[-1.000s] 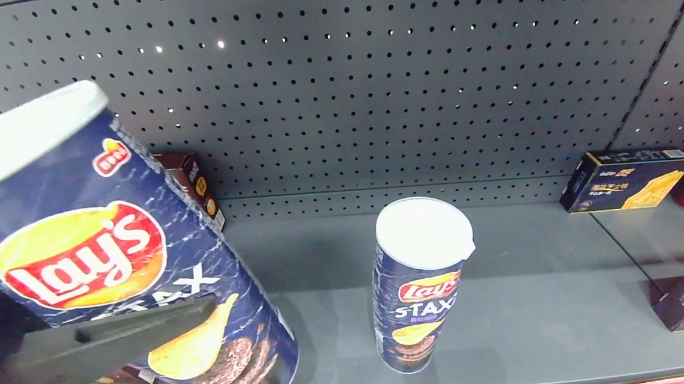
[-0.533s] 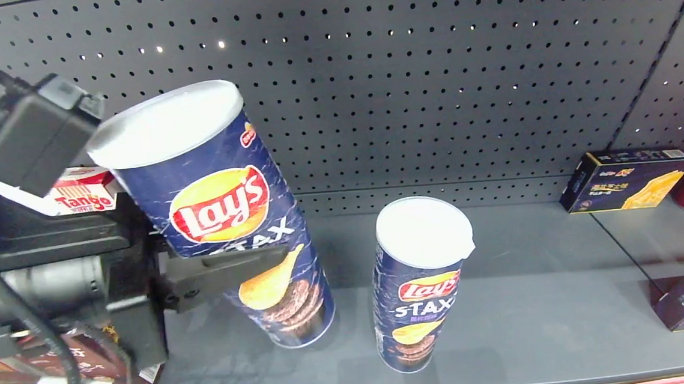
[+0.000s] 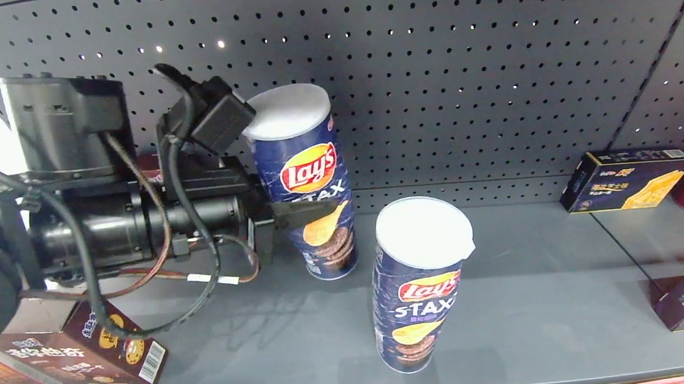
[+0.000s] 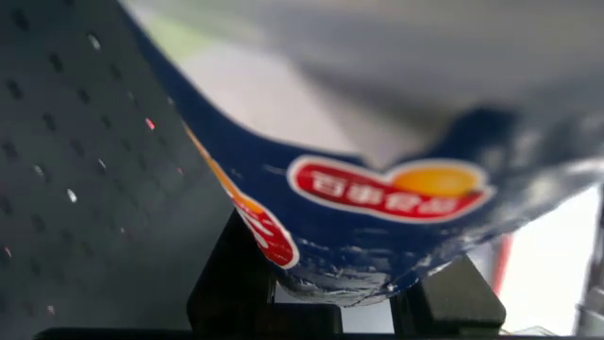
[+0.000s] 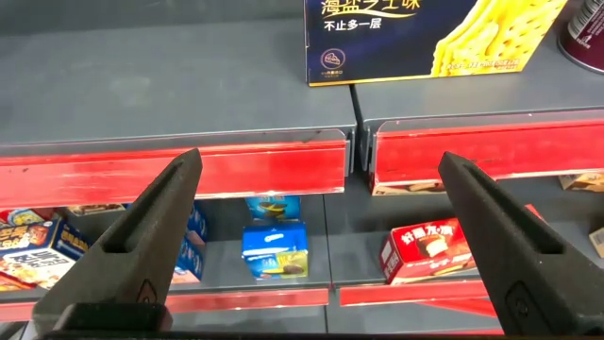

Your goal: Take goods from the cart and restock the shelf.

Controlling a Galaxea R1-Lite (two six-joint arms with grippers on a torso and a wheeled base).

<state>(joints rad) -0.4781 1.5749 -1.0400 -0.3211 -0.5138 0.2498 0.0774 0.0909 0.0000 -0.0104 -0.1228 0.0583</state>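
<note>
Carried deeper, the chip can (image 3: pixel 300 159) stands upright at the back of the shelf (image 3: pixel 536 299), behind the second can (image 3: pixel 423 282), clamped in the left end effector (image 3: pixel 318 209); the right end effector (image 5: pixel 321 161) has its fingers apart.

I am seeing a wide bare stretch of shelf (image 3: pixel 541 286) lying open between the standing can (image 3: pixel 423 282) and the dark boxes (image 3: pixel 624 179) at right. My left gripper (image 3: pixel 313 209), clamping a second can (image 3: pixel 302 177), is crowding the back wall (image 3: pixel 431 89), and a brown box (image 3: pixel 88 354) is blocking the front left corner.
</note>
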